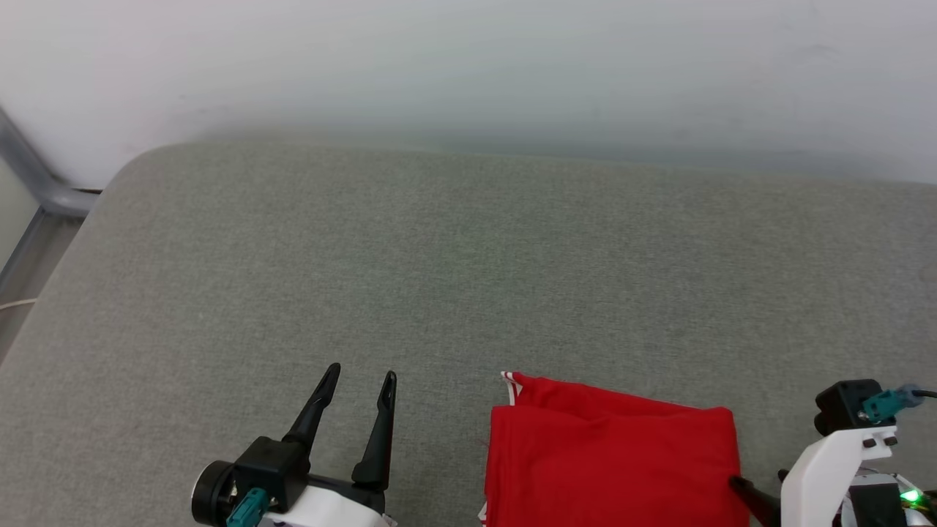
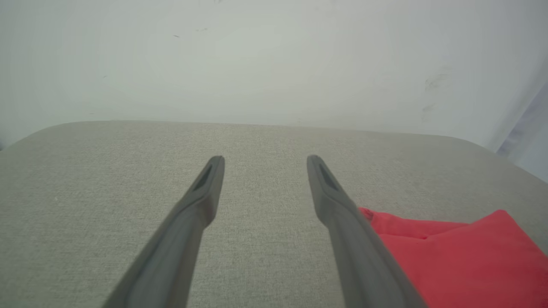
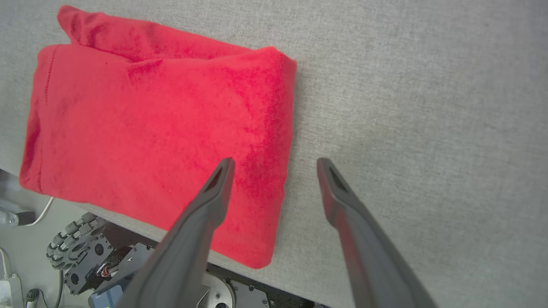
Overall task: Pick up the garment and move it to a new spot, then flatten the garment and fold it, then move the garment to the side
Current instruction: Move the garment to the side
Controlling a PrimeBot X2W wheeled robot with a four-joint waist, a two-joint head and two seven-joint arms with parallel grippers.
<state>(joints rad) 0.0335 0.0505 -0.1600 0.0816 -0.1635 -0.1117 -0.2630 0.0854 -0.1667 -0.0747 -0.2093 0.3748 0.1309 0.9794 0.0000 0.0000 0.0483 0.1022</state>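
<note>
The right gripper is spread wide and holds nothing. It straddles the short right-hand end of the garment, with one finger over red cloth and the other over the bare grey cushion. Whether the tips actually touch the fabric can't be told from here.

Over to the left gripper: its fingers are parted too, and it is empty. It hangs above bare cushion near the garment's left end, with a strip of grey between them.

So the garment sits between the two arms, right at the near edge of the cushion. Its long axis runs side to side across the robot's front. The right arm is clearly the nearer one, already over that end fold. With the folding apparently done, the shift to the side looks like the step left, and it probably turns on closing over that thick right edge without letting the layers slide.

The garment itself is a tidy rectangle, plain red on top. It is plump at the folded right end, and a second layer peeks out along the far side. A sliver of striped trim shows at the far-left corner.
</note>
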